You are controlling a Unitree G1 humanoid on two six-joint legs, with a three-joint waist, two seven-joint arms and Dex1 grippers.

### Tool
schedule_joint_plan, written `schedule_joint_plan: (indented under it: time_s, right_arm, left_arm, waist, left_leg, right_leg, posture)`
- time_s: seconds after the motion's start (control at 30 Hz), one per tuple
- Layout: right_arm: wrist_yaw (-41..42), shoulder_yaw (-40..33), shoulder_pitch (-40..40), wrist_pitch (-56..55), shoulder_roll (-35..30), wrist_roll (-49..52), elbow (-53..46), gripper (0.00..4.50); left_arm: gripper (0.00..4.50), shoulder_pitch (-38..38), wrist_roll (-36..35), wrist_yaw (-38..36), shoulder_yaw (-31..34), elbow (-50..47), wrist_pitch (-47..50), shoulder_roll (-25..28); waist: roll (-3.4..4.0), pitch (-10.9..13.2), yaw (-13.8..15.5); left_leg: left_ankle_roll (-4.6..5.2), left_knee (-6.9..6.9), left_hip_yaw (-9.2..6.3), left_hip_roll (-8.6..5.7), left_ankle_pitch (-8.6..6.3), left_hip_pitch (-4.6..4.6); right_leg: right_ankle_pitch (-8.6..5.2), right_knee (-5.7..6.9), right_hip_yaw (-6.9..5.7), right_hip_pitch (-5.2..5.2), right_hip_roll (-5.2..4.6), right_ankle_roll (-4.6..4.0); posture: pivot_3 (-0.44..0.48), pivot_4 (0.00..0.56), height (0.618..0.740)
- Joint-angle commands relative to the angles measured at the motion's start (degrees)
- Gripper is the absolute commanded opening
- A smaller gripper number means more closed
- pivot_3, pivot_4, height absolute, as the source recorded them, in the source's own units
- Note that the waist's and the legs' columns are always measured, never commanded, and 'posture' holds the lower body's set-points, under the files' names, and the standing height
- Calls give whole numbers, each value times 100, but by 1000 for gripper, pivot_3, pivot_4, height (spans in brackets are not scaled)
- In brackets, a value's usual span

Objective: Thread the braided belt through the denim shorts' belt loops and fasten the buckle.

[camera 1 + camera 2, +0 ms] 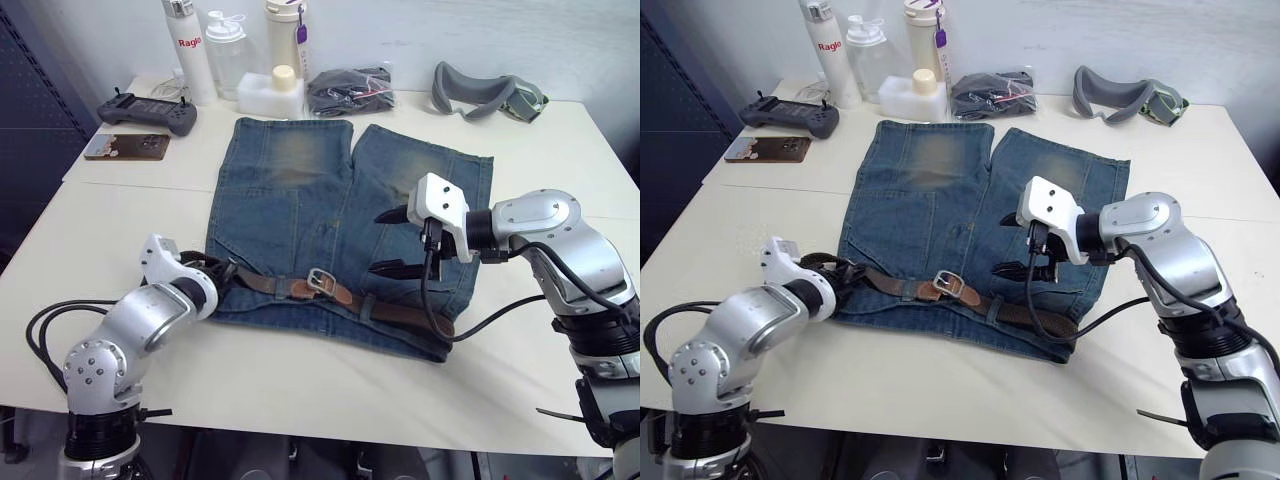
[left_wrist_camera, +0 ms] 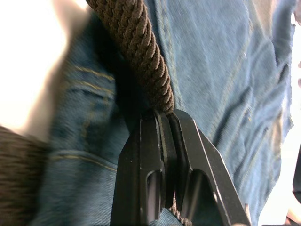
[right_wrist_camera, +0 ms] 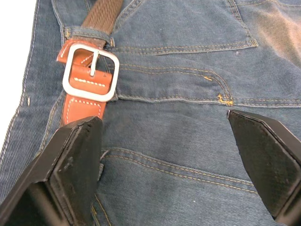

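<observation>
Along the waistband of the denim shorts (image 1: 330, 200), spread flat on the white table (image 1: 300, 380), the braided belt (image 1: 400, 313) lies with its buckle (image 1: 320, 279) near the middle; whether the prong is fastened is hard to make out. The left gripper (image 2: 164, 117) pinches the belt's braided end at the shorts' left edge. The right gripper (image 1: 392, 242) hovers wide apart above the denim, just right of the buckle.

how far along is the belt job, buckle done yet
Mostly done, it looks: the belt lies along the waistband of the shorts, and the buckle looks fastened, prong through the strap. In hand: the left gripper pinches the braided end. The right gripper hovers open above the shorts. Left: at least releasing the end.
</observation>
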Motion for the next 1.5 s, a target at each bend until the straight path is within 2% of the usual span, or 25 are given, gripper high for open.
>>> schedule_joint_plan:
  time_s: [0.03, 0.2, 0.37, 0.5, 0.7, 1.03, 1.23, 1.5]
  right_arm:
    - [-85, -178, 158, -29, 11, 139, -598, 4500]
    - [-47, 76, 706, -926, -106, -194, -1529, 4500]
    - [-250, 257, 1089, -2014, -66, -835, -1843, 4500]
    - [-1107, 784, 1164, -3859, 185, -2421, -1346, 4500]
    - [-2728, 812, 1484, -5785, 512, -4039, -803, 4500]
    - [-3776, 741, 1322, -6521, 882, -5088, -402, 4500]
    - [-3895, 841, 901, -6685, 1046, -5380, -2, 4500]
    - [-3617, 1004, 653, -6937, 1035, -5251, 370, 4500]
  left_arm:
    - [27, -68, -70, -195, -249, -129, 228, -27]
    - [27, -44, -70, -379, -189, 88, 532, 263]
    - [27, -88, -70, -540, -229, 288, 758, 353]
    - [27, -193, -70, -589, -287, 420, 844, 336]
    - [27, -320, -70, -625, -298, 575, 952, 323]
    - [27, -317, -70, -602, -339, 574, 929, 205]
    - [27, -235, -70, -589, -373, 511, 832, 130]
    - [27, -127, -70, -569, -423, 412, 667, 105]
  waist:
    - [0, 0, -1]
    - [0, 0, 0]
    - [0, 0, -3]
    - [0, 0, 3]
    - [0, 0, 66]
    - [0, -1, 115]
    - [0, -1, 121]
    - [0, -1, 119]
  left_leg:
    - [0, 0, 0, 0, 0, 0]
    - [0, -6, -6, 0, 0, -1]
    - [-2, -9, -7, -2, 5, 6]
    - [-12, -10, -11, -3, 14, 13]
    - [-16, -10, -13, -10, 17, 12]
    - [-20, -10, -14, -13, 23, 12]
    - [-19, -10, -14, -15, 24, 12]
    - [-16, -9, -14, -17, 26, 11]
  right_leg:
    - [0, 0, 0, 0, 0, 0]
    - [0, -4, -5, 1, 0, 0]
    - [1, -7, -8, 11, 0, 1]
    - [9, -5, -10, 14, 0, -2]
    - [10, -2, -12, 12, -2, 1]
    - [10, 11, -11, 9, -2, 2]
    - [10, 13, -10, 7, -2, 1]
    - [9, 19, -7, 4, -3, 1]
  posture:
    - [0, 150, 656]
    - [0, 150, 656]
    - [0, 150, 656]
    - [0, 150, 656]
    - [0, 150, 656]
    - [0, 150, 656]
    - [0, 150, 656]
    - [0, 150, 656]
